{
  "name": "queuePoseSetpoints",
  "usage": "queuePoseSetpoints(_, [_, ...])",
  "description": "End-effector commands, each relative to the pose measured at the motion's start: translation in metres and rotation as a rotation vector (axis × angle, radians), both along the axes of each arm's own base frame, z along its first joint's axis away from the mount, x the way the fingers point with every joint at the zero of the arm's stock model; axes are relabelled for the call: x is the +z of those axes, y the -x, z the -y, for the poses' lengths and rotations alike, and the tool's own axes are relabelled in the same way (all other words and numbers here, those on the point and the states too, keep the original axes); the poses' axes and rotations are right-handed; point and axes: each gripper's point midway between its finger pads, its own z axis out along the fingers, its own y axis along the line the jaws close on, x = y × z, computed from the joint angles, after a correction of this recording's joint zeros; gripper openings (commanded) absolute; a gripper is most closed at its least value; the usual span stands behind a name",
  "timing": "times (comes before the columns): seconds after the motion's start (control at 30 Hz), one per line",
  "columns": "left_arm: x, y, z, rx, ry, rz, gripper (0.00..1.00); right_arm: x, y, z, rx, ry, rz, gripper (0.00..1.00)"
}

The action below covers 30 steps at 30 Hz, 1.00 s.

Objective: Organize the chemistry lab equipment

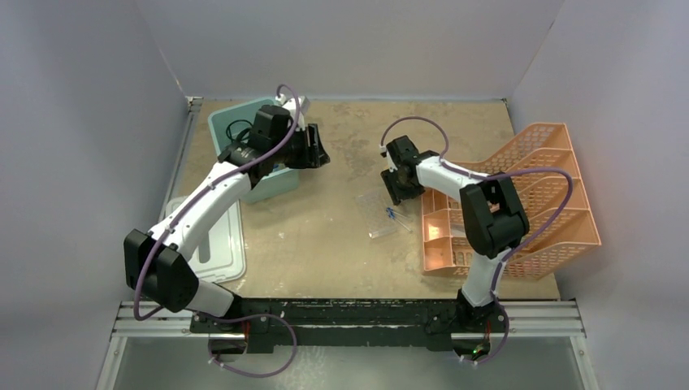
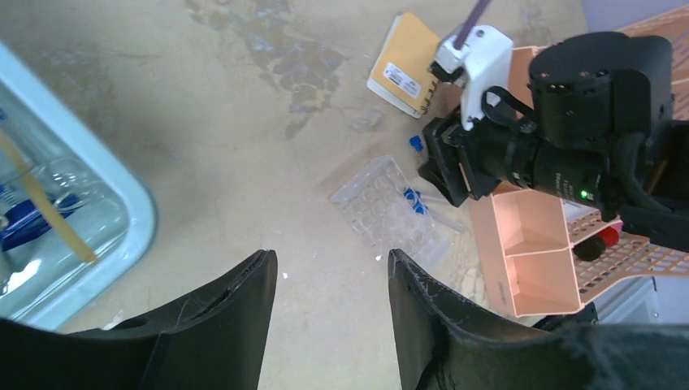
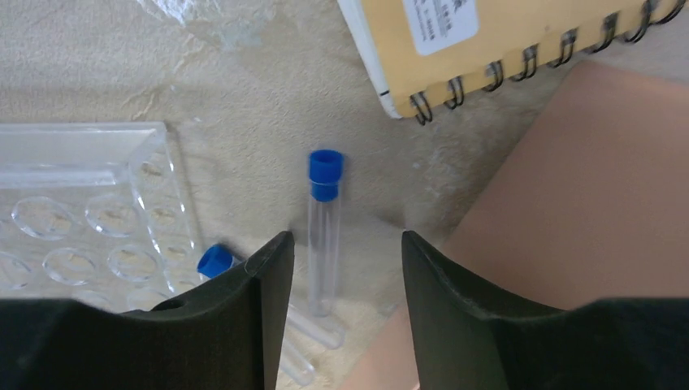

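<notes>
Your right gripper (image 3: 341, 248) is spread and pinches nothing. A blue-capped tube (image 3: 324, 231) lies flat on the table (image 3: 244, 81) directly between its fingers, cap pointing away from the wrist. Whether the fingers touch it, you cannot tell. Close to the finger on the left of the wrist view (image 3: 236, 325), a second blue-capped tube (image 3: 214, 260) shows its cap at the edge of the clear rack (image 3: 81, 203), which stretches further out on that side. Ahead of the tips sits a yellow spiral notebook (image 3: 487, 41). On the opposite side is the orange tray (image 3: 585, 203).

Your left gripper (image 2: 329, 264) is also spread and holds nothing, hanging over bare table. To its left is the teal tub (image 2: 142, 211), with amber tubing (image 2: 49, 211) inside. Ahead and slightly right lies the clear rack, with the right arm (image 2: 569, 106) just beyond it.
</notes>
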Motion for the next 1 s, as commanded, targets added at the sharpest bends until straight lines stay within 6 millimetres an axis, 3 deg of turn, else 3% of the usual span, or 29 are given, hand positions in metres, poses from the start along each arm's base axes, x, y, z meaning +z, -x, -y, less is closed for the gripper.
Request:
queuePoseSetpoints(0.0, [0.016,-0.006,0.017,-0.032,0.045,0.063,0.52,0.01,-0.014,0.01,0.071,0.075,0.038,0.56])
queuePoseSetpoints(0.13, [0.016,-0.009,0.019,-0.033,0.043,0.06,0.52,0.0,-0.015,0.014,0.068,0.108,0.019,0.59])
queuePoseSetpoints(0.3, [0.016,-0.013,0.022,-0.033,0.045,0.053,0.52,-0.007,-0.009,-0.004,0.095,0.014,-0.03,0.56])
queuePoseSetpoints(0.43, [0.014,-0.015,0.024,-0.025,0.05,0.046,0.52,-0.01,-0.006,-0.016,0.105,-0.051,-0.041,0.48])
queuePoseSetpoints(0.67, [0.012,-0.012,0.025,-0.011,0.056,0.035,0.52,-0.017,-0.012,-0.017,0.066,-0.077,-0.017,0.32])
queuePoseSetpoints(0.8, [0.01,-0.01,0.026,-0.001,0.067,0.031,0.52,-0.019,-0.017,-0.018,0.066,-0.084,0.008,0.14])
queuePoseSetpoints(0.87, [0.009,-0.008,0.026,0.01,0.077,0.03,0.52,-0.015,-0.019,-0.018,0.065,-0.091,0.029,0.07])
queuePoseSetpoints(0.97, [0.008,-0.008,0.027,0.037,0.109,0.029,0.52,0.008,-0.026,-0.019,0.027,-0.118,0.113,0.04])
